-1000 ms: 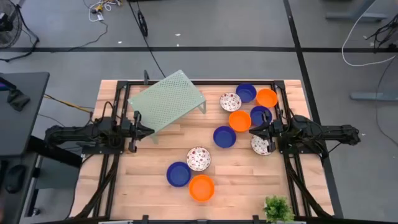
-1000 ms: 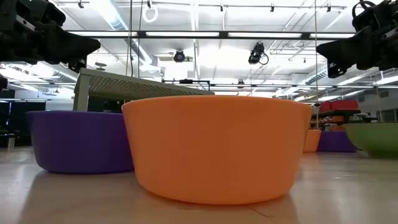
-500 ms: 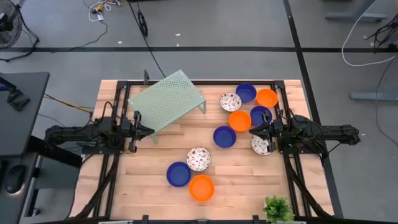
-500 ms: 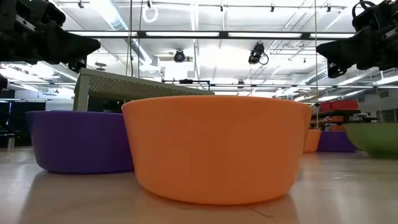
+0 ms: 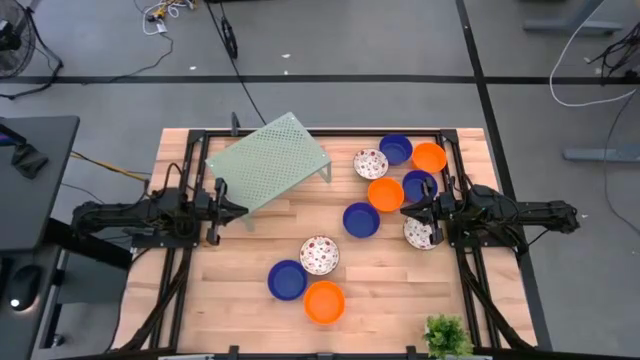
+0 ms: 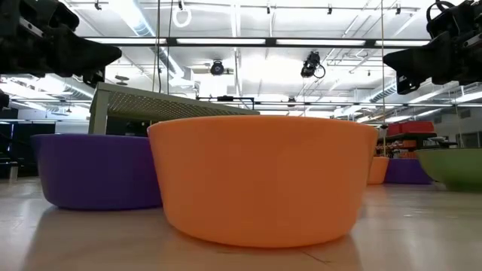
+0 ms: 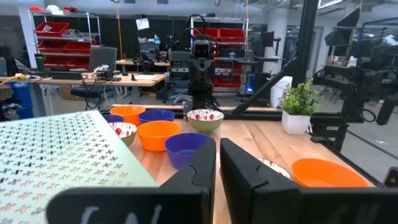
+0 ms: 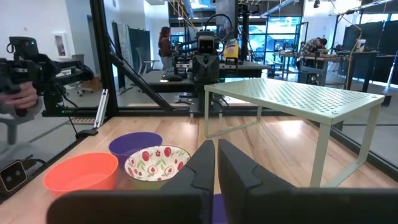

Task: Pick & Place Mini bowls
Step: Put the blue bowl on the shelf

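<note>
1. Orange mini bowl (image 5: 324,301) sits nearest the front bench (image 5: 240,290) edge, touching a blue bowl (image 5: 287,279) and just beside a speckled bowl (image 5: 319,255).
2. Left end effector (image 5: 243,209), fingers closed on nothing, hangs beside the green rack (image 5: 268,162).
3. Right end effector (image 5: 406,210), likewise closed and empty, hangs beside another speckled bowl (image 5: 419,234).
4. Remaining bowls cluster at far right (image 5: 400,170).

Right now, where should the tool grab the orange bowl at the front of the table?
Probably the rim of the orange bowl, from straight above, one finger inside. It sits upright and open; choose the front edge, since the blue bowl crowds its back-left side.
</note>
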`<state>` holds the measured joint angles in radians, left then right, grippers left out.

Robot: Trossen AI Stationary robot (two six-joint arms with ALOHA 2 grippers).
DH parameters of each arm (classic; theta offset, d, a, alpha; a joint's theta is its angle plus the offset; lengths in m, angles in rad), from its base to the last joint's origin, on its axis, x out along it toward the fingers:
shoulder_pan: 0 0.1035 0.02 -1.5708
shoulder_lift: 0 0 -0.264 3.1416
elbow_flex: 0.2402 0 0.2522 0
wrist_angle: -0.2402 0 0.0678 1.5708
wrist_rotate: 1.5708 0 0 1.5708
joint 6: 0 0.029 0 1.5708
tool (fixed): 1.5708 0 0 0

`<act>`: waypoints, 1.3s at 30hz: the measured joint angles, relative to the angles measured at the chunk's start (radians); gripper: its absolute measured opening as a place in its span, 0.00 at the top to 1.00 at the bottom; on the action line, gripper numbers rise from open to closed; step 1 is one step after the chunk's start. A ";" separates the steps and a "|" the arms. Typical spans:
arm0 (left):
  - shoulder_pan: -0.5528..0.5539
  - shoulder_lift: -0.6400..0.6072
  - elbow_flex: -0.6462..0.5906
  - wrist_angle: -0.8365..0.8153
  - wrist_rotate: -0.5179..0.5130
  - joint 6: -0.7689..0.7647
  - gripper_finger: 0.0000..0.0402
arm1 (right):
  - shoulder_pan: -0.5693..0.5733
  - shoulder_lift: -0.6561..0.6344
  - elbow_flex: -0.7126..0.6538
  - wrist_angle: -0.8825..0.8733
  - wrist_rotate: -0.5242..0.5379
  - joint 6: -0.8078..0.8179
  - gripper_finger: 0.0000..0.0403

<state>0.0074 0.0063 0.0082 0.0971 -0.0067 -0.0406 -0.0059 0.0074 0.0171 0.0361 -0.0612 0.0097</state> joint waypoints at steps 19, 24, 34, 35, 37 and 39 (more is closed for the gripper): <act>-0.290 0.329 0.254 -0.003 -0.045 0.100 0.99 | 0.000 0.000 0.000 0.000 0.000 0.000 0.94; -0.428 0.541 0.507 -0.347 -0.255 0.041 0.97 | 0.000 0.000 0.000 0.000 0.000 0.000 0.94; -0.725 1.012 0.739 -0.552 -0.283 -0.091 0.95 | 0.000 0.000 0.000 0.000 0.000 0.000 0.94; -0.749 1.065 0.753 -0.549 -0.297 -0.108 0.94 | 0.000 0.000 0.000 0.000 0.000 0.000 0.94; -0.773 1.167 0.785 -0.552 -0.330 -0.140 0.89 | 0.000 0.000 0.000 0.000 0.000 0.000 0.94; -0.766 1.258 0.829 -0.562 -0.332 -0.163 0.82 | 0.000 0.000 0.000 0.000 0.000 0.000 0.94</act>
<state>-0.7590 1.2645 0.8369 -0.4652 -0.3383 -0.2033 -0.0059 0.0074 0.0172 0.0364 -0.0613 0.0099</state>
